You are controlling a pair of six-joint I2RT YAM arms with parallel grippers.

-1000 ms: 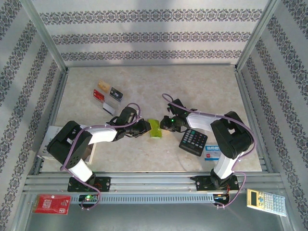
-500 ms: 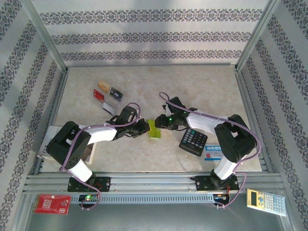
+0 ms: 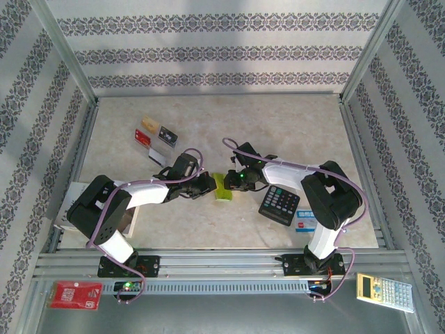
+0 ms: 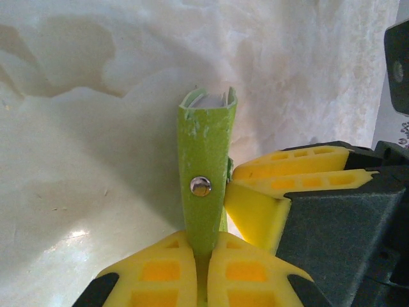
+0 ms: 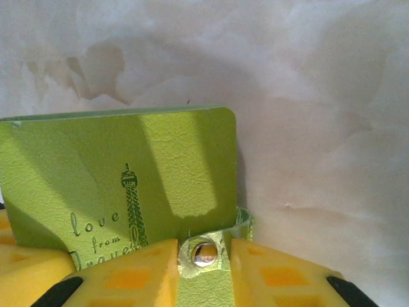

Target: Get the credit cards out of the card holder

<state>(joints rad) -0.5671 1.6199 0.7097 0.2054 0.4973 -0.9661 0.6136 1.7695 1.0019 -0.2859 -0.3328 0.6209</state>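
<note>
The lime-green card holder [image 3: 223, 186] stands on edge at the table's middle, pinched by my left gripper only. My left gripper [image 4: 206, 240] is shut on its lower edge, seen edge-on with a pale inner layer at the top. My right gripper [image 5: 204, 246] is partly open, closing on the holder's snap strap [image 5: 206, 254], below the face printed with an Eiffel tower [image 5: 115, 185]. In the top view the left gripper [image 3: 211, 184] and right gripper [image 3: 233, 182] meet at the holder. Several credit cards lie at the far left: tan [image 3: 148, 123], black [image 3: 167, 133], red [image 3: 142, 137], white [image 3: 158, 154].
A black calculator [image 3: 279, 204] and a blue-and-white box [image 3: 306, 221] lie right of the holder under the right arm. White paper [image 3: 69, 200] sits at the left edge. A red packet [image 3: 74, 295] and a yellow calculator [image 3: 384, 291] rest on the front ledge.
My right gripper has moved left, opened briefly and is now closing on the holder's strap. The holder now stands more upright. The left arm has barely moved.
</note>
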